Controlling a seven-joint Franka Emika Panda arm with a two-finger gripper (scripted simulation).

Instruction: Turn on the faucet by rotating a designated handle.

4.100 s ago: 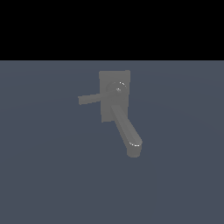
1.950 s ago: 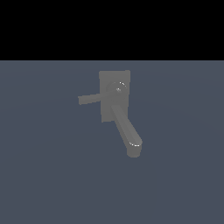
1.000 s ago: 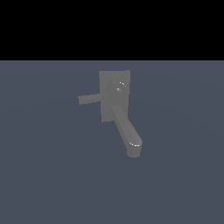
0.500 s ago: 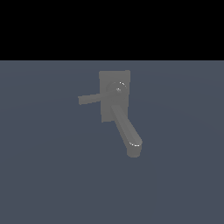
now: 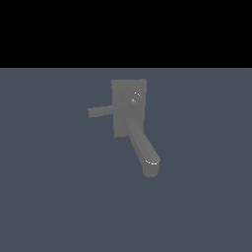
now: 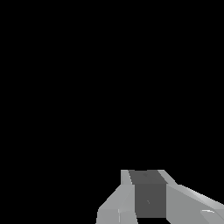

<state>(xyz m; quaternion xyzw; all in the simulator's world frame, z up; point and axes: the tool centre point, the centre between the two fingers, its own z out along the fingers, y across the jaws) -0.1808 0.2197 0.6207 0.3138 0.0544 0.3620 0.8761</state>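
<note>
In the exterior view the matte grey faucet [image 5: 129, 87] stands on a blue-grey surface, with a flat rectangular backplate and a round hub [image 5: 132, 99]. The handle [image 5: 101, 111], a thin flat bar, sticks out from the hub toward the exterior view's left. A thick rounded spout [image 5: 142, 145] slants down to a downturned tip. My gripper does not show in the exterior view. In the wrist view only pale grey parts of the gripper [image 6: 144, 174] show against black, with a darker grey face between them. Neither the faucet nor the handle appears in the wrist view.
A plain blue-grey surface [image 5: 49, 197] spreads all around the faucet, with a black band above it in the exterior view.
</note>
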